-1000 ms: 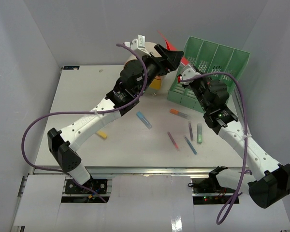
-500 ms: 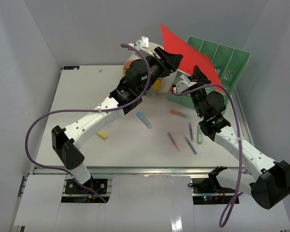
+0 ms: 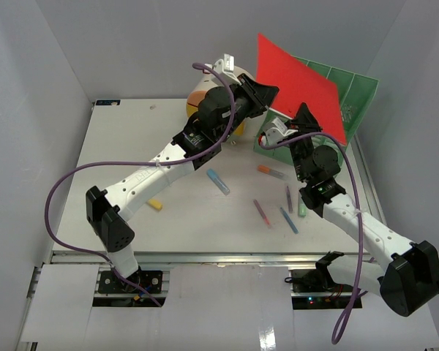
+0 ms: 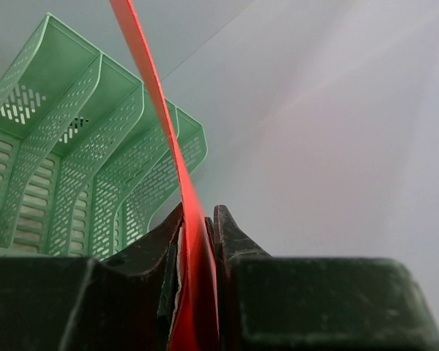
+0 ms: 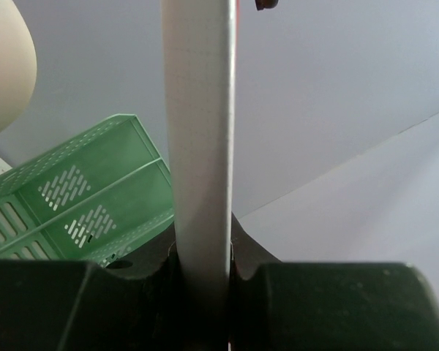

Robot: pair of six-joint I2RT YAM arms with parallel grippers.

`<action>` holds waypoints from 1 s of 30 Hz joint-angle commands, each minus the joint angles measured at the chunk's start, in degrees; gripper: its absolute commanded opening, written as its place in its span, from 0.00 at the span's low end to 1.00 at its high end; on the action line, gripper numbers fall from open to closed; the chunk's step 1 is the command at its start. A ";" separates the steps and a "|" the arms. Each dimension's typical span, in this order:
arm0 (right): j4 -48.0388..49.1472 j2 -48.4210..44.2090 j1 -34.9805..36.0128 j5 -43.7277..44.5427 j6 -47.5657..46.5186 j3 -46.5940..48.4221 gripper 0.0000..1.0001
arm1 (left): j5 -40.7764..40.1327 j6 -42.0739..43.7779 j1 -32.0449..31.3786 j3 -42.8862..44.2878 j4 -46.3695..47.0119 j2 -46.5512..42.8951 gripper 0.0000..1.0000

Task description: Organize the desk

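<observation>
- While both arms are stretching from their bases at the near edge toward the far right corner, the desk (image 3: 132,146) is lying flat and white beneath them. It is filling the middle of the overhead view, with its metal rail (image 3: 205,255) running along the front.
- A short yellow piece (image 3: 154,204) is lying on the desk beside the left arm.
- Loose pens are lying scattered over the right half of the desk: a pink pen (image 3: 262,213), a blue pen (image 3: 287,219), a green pen (image 3: 302,202), a purple pen (image 3: 288,197), a light blue pen (image 3: 218,180) and an orange pen (image 3: 271,172).
- Above the far part of the desk, the right gripper (image 5: 203,238) is clenching its fingers on the lower edge of a red sheet (image 3: 300,84). From its own camera the sheet is showing edge-on as a pale strip rising between the two black fingers.
- Just to the left, the left gripper (image 4: 197,213) is pinching the same sheet at its left edge, both fingers pressing against its faces with red showing between them.
- Between the two grips, the red sheet is hanging tilted in the air, off the desk, covering part of what is standing behind it in the overhead view.
- Behind the sheet, a green rack (image 3: 358,91) is standing at the far right corner of the desk, its slots opening upward.
- At the far edge, a cream drawer unit (image 5: 4,66) is standing behind the left arm's wrist, mostly hidden by it.
</observation>
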 commanded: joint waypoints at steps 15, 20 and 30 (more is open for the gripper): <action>1.84 -3.47 1.40 -4.41 0.53 2.19 0.46 | 5.52 17.05 0.26 11.93 -13.21 2.17 0.00; -1.91 -4.49 1.40 -5.29 1.16 1.30 0.73 | 4.44 19.11 0.22 11.45 -14.43 1.34 0.00; -43.17 -9.87 1.45 -17.23 9.25 12.04 0.93 | 5.62 22.09 0.27 17.48 -17.38 4.07 0.00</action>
